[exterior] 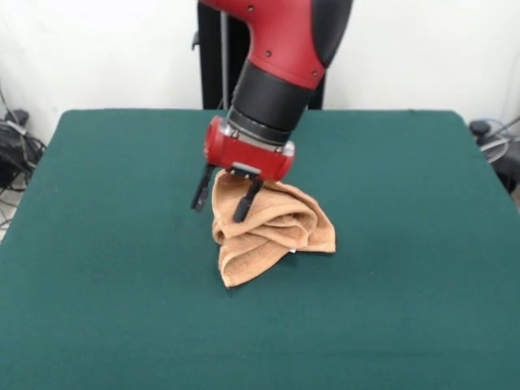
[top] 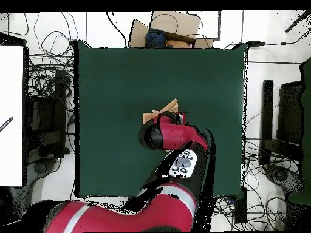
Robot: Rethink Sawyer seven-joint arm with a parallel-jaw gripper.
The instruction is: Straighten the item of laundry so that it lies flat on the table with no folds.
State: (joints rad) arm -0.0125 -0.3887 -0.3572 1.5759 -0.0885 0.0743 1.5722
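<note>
Green felt table [exterior: 97, 244], white wall behind; towel [exterior: 272, 236] bunched in a folded heap mid-table. Risk: if I pinch several layers at once, lifting drags the whole wad and keeps the folds. My gripper [exterior: 223, 197] hangs at the heap's upper corner, fingers apart, holding nothing.

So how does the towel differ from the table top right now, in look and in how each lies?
The towel is light orange-tan; the table is dark green. The towel is bunched in thick folds and rises in a heap; the table top is flat and smooth. The towel is small; the table is many times wider. The open gripper stands at the towel's upper edge.
</note>
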